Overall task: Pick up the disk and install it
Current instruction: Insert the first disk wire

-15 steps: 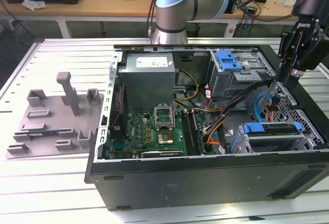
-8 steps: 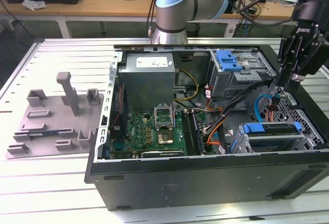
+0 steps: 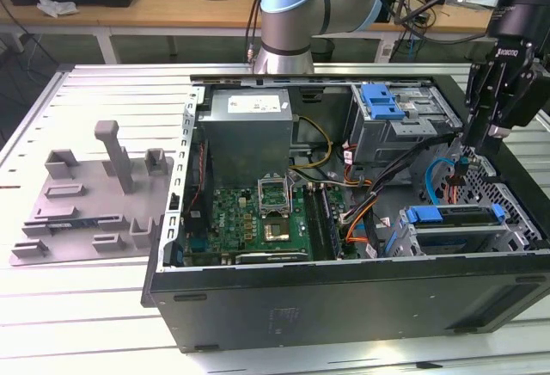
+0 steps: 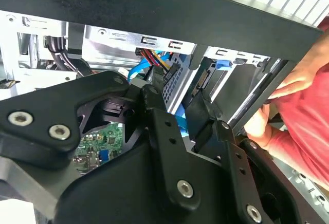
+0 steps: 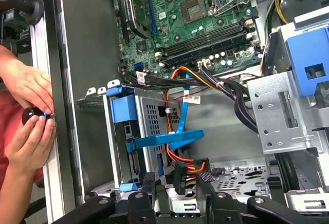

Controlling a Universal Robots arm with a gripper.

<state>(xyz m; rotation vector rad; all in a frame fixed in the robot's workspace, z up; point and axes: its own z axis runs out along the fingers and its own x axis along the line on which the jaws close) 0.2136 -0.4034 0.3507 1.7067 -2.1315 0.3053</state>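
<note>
The disk (image 3: 455,218) lies in the lower drive cage in the case's corner at the exterior view's right, its blue bracket (image 5: 122,106) showing at the cage's end. My gripper (image 3: 471,144) hangs just behind that cage, above the case's edge. In the first wrist view my gripper (image 5: 180,197) is open, and a black connector (image 5: 181,175) with red and orange wires sits between the fingertips (image 5: 149,185). The light blue data cable (image 5: 169,139) bends across the cage face. My gripper (image 4: 177,113) in the second wrist view also has a gap between its fingers.
A person's hands (image 5: 28,113) hold a small black part just outside the case wall (image 5: 64,106). The motherboard (image 3: 266,212), power supply (image 3: 249,126) and upper drive cage (image 3: 395,121) fill the case. A grey fixture plate (image 3: 94,203) lies at the exterior view's left.
</note>
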